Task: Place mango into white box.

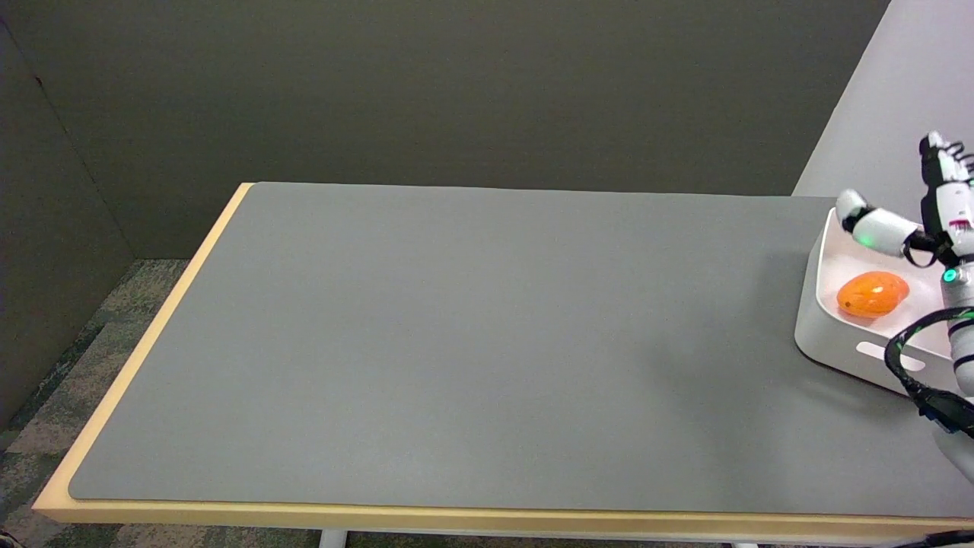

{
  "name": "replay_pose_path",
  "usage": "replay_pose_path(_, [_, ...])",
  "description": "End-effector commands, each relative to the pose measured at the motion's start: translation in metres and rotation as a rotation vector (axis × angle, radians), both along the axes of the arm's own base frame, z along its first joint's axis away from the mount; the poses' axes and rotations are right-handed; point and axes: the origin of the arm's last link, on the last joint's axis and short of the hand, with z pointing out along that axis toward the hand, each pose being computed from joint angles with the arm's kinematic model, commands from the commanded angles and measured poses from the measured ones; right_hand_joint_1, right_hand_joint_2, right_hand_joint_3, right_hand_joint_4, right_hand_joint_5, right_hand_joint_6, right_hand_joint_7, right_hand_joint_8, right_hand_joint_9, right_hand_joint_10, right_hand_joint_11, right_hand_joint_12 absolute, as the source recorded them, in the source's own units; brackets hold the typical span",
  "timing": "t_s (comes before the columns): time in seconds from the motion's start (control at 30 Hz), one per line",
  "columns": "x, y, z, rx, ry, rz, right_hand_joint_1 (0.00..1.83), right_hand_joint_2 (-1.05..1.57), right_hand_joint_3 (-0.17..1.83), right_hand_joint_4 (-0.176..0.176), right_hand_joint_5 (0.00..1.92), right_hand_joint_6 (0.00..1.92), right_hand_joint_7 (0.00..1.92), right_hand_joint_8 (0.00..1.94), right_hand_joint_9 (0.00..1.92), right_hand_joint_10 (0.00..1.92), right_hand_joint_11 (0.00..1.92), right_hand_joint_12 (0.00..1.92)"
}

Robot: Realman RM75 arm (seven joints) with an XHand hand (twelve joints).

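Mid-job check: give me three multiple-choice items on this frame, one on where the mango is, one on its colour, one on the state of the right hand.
1. Where does the mango lie?
A. inside the white box
B. on the grey mat at mid-table
C. on the floor

2. What colour is the mango?
A. green
B. orange
C. purple

3. How is the right hand?
A. gripping the mango
B. pressing the mat
C. above the box, holding nothing, fingers apart

Answers:
1 A, the fruit rests on the box's floor within its walls.
2 B, its skin is orange with a bright glint.
3 C, the hand hangs over the box, clear of the mango below it.
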Motion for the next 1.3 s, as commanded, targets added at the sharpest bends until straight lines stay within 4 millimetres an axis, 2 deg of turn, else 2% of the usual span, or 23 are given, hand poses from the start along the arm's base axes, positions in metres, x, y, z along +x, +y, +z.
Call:
replay_pose_path(0.03, [0.056,-0.025,-0.069,0.229,-0.182,0.384,0.41,0.70,0.74,0.016,0.00,0.00,0.00,0.00,0.00,0.00,0.00,0.37])
replay_pose_path(0.1, [0.060,-0.030,-0.079,0.261,-0.181,0.386,0.41,0.62,0.88,0.019,0.00,0.00,0.00,0.00,0.00,0.00,0.00,0.34])
replay_pose_path(0.23, [0.063,-0.034,-0.095,0.306,-0.173,0.395,0.41,0.62,0.89,0.021,0.00,0.00,0.00,0.00,0.00,0.00,0.00,0.34])
replay_pose_path(0.33, [0.062,-0.033,-0.097,0.298,-0.157,0.390,0.41,0.70,0.76,0.020,0.00,0.00,0.00,0.00,0.00,0.00,0.00,0.36])
replay_pose_path(0.47, [0.051,-0.031,-0.104,0.305,-0.182,0.364,0.41,0.69,0.78,0.020,0.00,0.01,0.00,0.00,0.00,0.00,0.00,0.37])
replay_pose_path(0.67, [0.023,-0.028,-0.130,0.333,-0.231,0.331,0.39,0.69,0.81,0.026,0.00,0.05,0.00,0.00,0.00,0.00,0.00,0.41])
replay_pose_path(0.7, [0.020,-0.026,-0.134,0.334,-0.220,0.329,0.40,0.67,0.86,0.026,0.00,0.06,0.00,0.00,0.00,0.00,0.00,0.43])
replay_pose_path(0.73, [0.019,-0.025,-0.136,0.335,-0.214,0.326,0.41,0.65,0.94,0.025,0.01,0.06,0.00,0.00,0.00,0.01,0.00,0.44])
replay_pose_path(0.8, [0.016,-0.021,-0.143,0.339,-0.193,0.318,0.39,0.64,0.95,0.031,0.01,0.10,0.00,0.00,0.00,0.02,0.00,0.46])
replay_pose_path(0.9, [0.012,-0.019,-0.147,0.339,-0.197,0.305,0.54,0.63,0.99,0.024,0.04,0.16,0.00,0.06,0.00,0.07,0.00,0.51])
replay_pose_path(1.13, [0.004,-0.019,-0.149,0.344,-0.207,0.289,0.54,0.63,0.99,0.034,0.02,0.24,0.01,0.08,0.00,0.19,0.00,0.59])
replay_pose_path(1.3, [0.001,-0.029,-0.167,0.423,-0.217,0.262,0.49,0.63,0.98,0.031,0.02,0.29,0.02,0.13,0.00,0.26,0.00,0.67])
